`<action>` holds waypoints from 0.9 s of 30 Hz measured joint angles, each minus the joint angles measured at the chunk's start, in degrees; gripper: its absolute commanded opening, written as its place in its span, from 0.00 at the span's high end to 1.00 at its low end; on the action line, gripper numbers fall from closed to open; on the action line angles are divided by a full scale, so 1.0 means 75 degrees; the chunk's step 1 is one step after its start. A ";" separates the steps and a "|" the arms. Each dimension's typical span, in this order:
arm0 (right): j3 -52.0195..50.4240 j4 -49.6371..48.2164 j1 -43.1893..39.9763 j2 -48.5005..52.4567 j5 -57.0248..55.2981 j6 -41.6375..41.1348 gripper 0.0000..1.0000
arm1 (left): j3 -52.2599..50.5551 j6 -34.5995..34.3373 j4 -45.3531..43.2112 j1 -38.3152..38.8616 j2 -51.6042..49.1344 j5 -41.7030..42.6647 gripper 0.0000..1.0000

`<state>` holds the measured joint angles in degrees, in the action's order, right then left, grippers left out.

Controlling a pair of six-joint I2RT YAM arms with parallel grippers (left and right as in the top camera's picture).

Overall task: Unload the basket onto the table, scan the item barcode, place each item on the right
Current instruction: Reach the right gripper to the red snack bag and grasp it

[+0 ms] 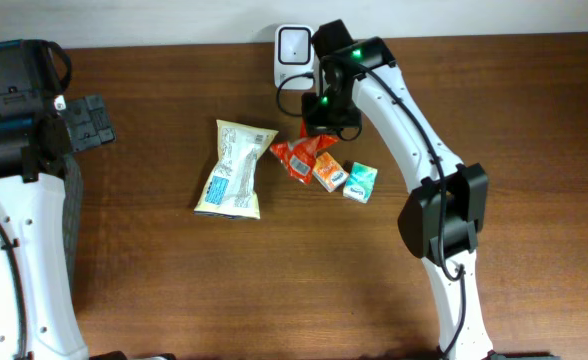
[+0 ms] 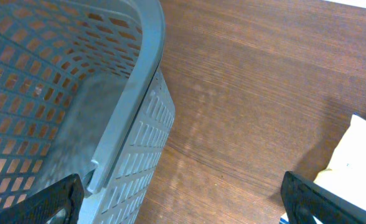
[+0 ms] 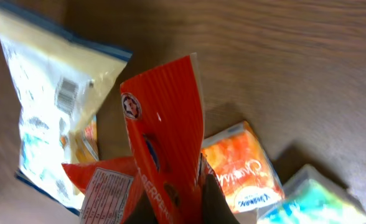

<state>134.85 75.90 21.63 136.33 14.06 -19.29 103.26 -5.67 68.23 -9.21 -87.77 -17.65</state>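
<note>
Near the scanner [image 1: 294, 48], right claw [image 1: 321, 127] pinched the red pkt [image 3: 164, 130], left claw [image 2: 183, 202] stood wide; grasp done, scan itself not yet.

The overhead view looks straight down from high above the tabletop [image 1: 154, 290], taking in both arms [image 1: 404, 110]. The left wrist view hangs well above the tabletop's left side, facing down at a slant across a basket [image 2: 133, 112]. The bag [image 2: 363, 149] at its right edge also lies mid-frame overhead. The right wrist view looks down from very near onto the packet [image 3: 164, 143], the bag and two boxes [image 3: 245, 165], all clustered centrally overhead.
</note>
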 measured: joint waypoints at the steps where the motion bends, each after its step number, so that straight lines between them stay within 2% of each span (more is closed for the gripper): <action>1: -0.0009 -0.0064 0.0017 -0.0026 -0.0122 -0.0417 0.96 | 0.0000 0.0000 0.0000 0.0000 0.0000 0.0000 0.01; 4: -0.0877 -0.1239 0.0125 -0.0029 -0.0358 -0.1891 0.95 | 0.0000 0.0000 0.0000 0.0000 0.0000 0.0000 0.01; 7: -0.2113 -0.2524 0.0230 0.0047 -0.0038 -0.2489 0.43 | 0.0000 0.0000 0.0003 0.0000 0.0000 0.0000 0.01; 8: -0.2428 -0.2801 0.0230 0.0087 0.0216 -0.2270 0.36 | 0.0000 0.0000 0.0000 0.0000 0.0000 0.0000 0.01; 10: -0.2489 -0.2769 0.0201 0.0087 0.0411 -0.1440 0.31 | 0.0000 0.0000 0.0000 0.0000 0.0000 0.0000 0.01; 11: -0.2474 -0.2649 0.0166 0.0087 0.0510 -0.0979 0.24 | 0.0000 0.0000 0.0000 0.0000 0.0000 0.0000 0.01; 17: -0.2436 -0.2346 -0.0892 0.0087 0.2530 0.1961 0.22 | 0.0000 0.0000 0.0000 0.0000 0.0000 0.0000 0.01; 20: -0.2430 -0.2232 -0.0906 0.0087 0.3343 0.3319 0.22 | 0.0000 0.0000 0.0000 0.0000 0.0000 0.0000 0.01; 24: -0.2430 -0.2291 -0.0318 0.0125 0.3544 0.4057 0.23 | 0.0000 0.0000 0.0000 0.0000 0.0000 0.0000 0.01; 27: -0.2430 -0.2291 -0.0326 0.0358 0.3334 0.4197 0.23 | 0.0000 0.0000 0.0000 0.0000 0.0000 0.0000 0.01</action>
<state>116.62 58.72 19.18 139.02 39.07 12.19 103.26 -5.67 68.23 -9.21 -87.77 -17.65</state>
